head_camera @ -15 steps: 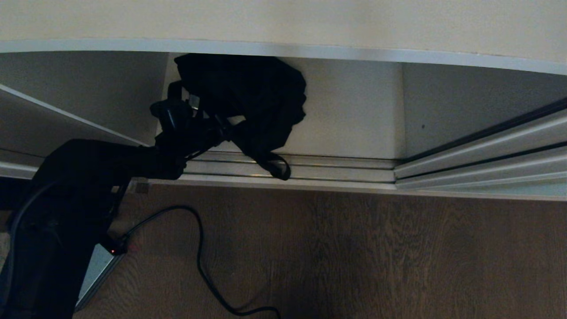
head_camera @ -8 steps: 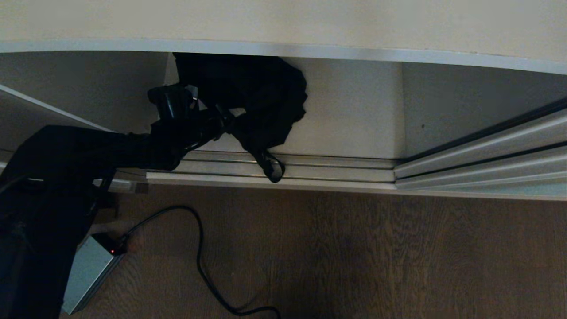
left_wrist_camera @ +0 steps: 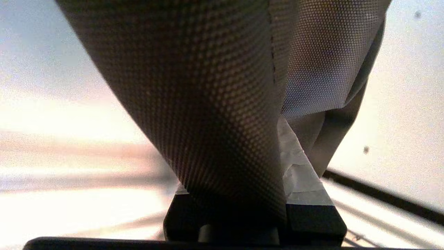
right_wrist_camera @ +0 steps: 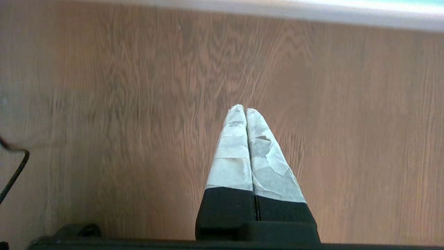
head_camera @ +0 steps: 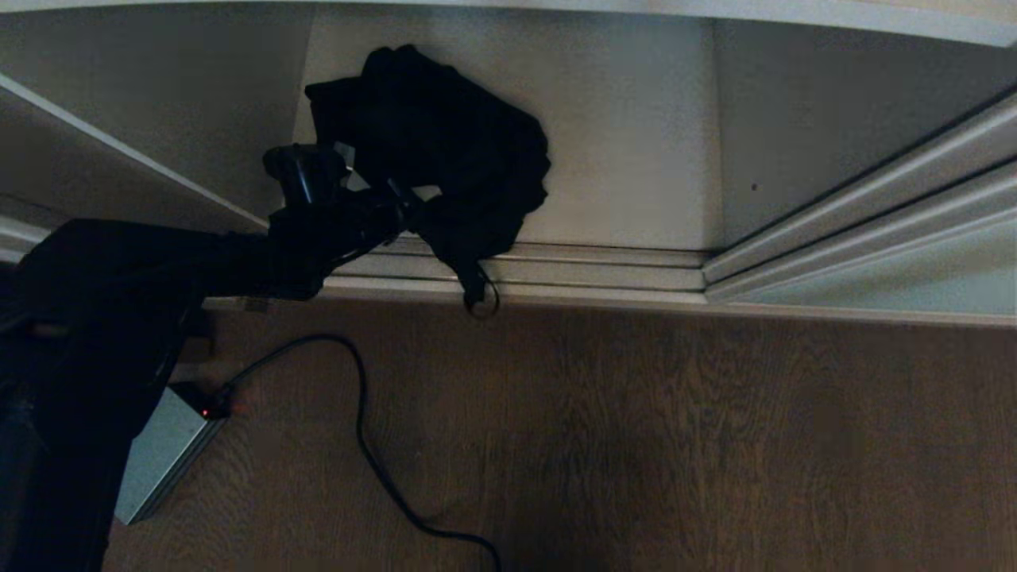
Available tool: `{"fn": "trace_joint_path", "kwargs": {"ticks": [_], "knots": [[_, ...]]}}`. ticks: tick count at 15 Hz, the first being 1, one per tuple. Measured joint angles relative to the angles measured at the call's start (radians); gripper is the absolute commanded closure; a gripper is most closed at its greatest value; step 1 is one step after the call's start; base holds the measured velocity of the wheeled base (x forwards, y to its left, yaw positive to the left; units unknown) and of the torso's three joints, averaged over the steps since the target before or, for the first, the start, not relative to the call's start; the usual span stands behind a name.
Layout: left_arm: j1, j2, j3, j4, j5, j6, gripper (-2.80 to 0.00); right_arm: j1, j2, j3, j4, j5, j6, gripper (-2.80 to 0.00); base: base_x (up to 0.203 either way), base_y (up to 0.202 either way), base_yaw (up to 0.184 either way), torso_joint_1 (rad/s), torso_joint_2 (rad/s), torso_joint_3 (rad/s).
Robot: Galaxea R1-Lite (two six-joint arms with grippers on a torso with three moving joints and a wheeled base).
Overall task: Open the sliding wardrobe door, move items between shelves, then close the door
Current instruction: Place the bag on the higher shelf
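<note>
Left gripper (head_camera: 397, 213): reaching into the bottom compartment of the wardrobe from the left, pinching a fold of the black bag (head_camera: 445, 159). In the left wrist view the bag's mesh-textured cloth (left_wrist_camera: 215, 104) fills the space between the taped fingers (left_wrist_camera: 298, 173), clamped there.

Black bag: floppy, bunched, hanging from the gripper over the off-white bottom board of the compartment. Whether its lower part touches the bottom board cannot be told. A cord loop (head_camera: 481, 302) dangles from it over the ridged floor track (head_camera: 588, 274) and reaches the track's front edge.

Sliding door (head_camera: 898, 278): pale green panel with cream frame, pushed to the right, leaving the compartment open.

Shelf (head_camera: 556, 6): only its front edge shows, along the top of the head view above the bag.

Right gripper (right_wrist_camera: 245, 114): hanging over the wood floor (right_wrist_camera: 138, 104), apart from the wardrobe, taped fingers pressed together, holding nothing.

Floor items: grey power brick (head_camera: 159, 465) with a small red light, lying on the floor at lower left beside the left arm; its black cable (head_camera: 361, 429) curls across the boards toward the bottom edge.
</note>
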Motion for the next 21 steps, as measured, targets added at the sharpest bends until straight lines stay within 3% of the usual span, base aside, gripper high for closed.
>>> {"fn": "trace_joint_path", "kwargs": {"ticks": [4, 9, 15, 18, 21], "knots": [[-0.004, -0.005, -0.003, 0.006, -0.001, -0.001, 0.00, 0.001, 0.000, 0.000, 0.000, 0.000, 0.000, 0.00, -0.067, 0.000, -0.007, 0.000, 0.00, 0.001], [-0.006, -0.076, 0.051, 0.098, 0.001, 0.000, 0.00, 0.000, 0.000, 0.000, 0.000, 0.000, 0.000, 0.00, 0.000, 0.000, 0.000, 0.000, 0.00, 0.000], [-0.021, -0.301, 0.313, 0.161, 0.000, 0.022, 0.00, 0.000, 0.000, 0.000, 0.000, 0.000, 0.000, 0.00, 0.000, 0.000, 0.000, 0.000, 0.00, 0.000], [-0.024, -0.442, 0.431, 0.252, 0.001, 0.061, 0.00, 0.000, 0.000, 0.000, 0.000, 0.000, 0.000, 0.00, 0.000, 0.000, 0.000, 0.000, 0.00, 0.000], [-0.026, -0.580, 0.472, 0.372, 0.002, 0.074, 0.00, 0.000, 0.000, 0.000, 0.000, 0.000, 0.000, 0.00, 0.000, 0.000, 0.000, 0.000, 0.00, 0.000]]}}
